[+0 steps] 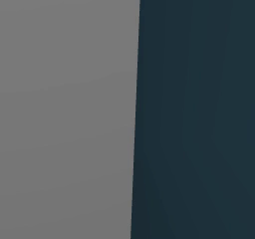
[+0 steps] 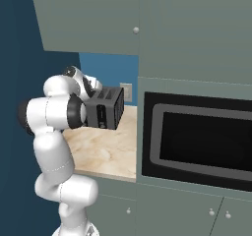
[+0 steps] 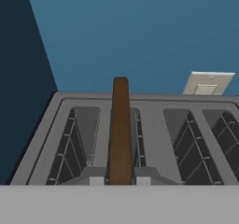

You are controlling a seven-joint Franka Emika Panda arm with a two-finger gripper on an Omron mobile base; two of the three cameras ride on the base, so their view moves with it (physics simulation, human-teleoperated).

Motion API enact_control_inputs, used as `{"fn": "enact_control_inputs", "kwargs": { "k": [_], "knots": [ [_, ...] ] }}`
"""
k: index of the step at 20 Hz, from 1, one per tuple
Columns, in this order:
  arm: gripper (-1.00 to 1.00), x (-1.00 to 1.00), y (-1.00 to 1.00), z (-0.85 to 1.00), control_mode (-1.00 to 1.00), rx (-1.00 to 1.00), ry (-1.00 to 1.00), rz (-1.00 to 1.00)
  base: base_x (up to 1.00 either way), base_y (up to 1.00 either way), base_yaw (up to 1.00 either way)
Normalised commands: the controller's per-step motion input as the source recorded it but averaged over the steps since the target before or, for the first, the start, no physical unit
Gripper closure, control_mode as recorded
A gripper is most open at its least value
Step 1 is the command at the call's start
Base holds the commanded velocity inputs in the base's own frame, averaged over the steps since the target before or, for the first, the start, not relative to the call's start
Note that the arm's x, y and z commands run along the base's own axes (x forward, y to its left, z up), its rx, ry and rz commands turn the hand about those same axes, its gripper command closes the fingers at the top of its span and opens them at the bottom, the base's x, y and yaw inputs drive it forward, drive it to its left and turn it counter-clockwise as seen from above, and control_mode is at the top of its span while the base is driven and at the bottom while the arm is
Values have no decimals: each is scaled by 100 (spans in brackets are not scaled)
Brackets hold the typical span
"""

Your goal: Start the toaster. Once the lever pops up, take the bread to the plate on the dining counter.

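Clamping the bread (image 3: pixel 120 129) between its two fingertips, the gripper (image 3: pixel 119 181) sits at six o'clock in the hand view, shut on the thin brown slice that stands on edge over a slot of the toaster (image 3: pixel 196 125). In the right base view the dark toaster (image 2: pixel 106 108) rests on the marble counter (image 2: pixel 106 154), at nine o'clock from the built-in oven (image 2: pixel 197 139). A wall socket (image 3: pixel 208 83) shows at two o'clock behind the toaster.

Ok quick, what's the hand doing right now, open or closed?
Hand: closed on the thin dark brown bread slice, edge-on over the grey toaster.
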Motion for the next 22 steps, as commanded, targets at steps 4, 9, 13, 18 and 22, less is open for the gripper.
{"fn": "enact_control_inputs", "kwargs": {
  "k": [4,9,13,18,22],
  "knots": [
    [100,-21,0,47,-100,0,0,0,0,0,0],
    [100,-22,0,40,-100,0,0,0,0,0,0],
    [100,-34,-2,39,-100,0,0,0,0,0,0],
    [100,-48,-9,33,-100,0,0,0,0,0,0],
    [100,-64,-44,18,-100,0,0,0,0,0,0]
  ]
}}
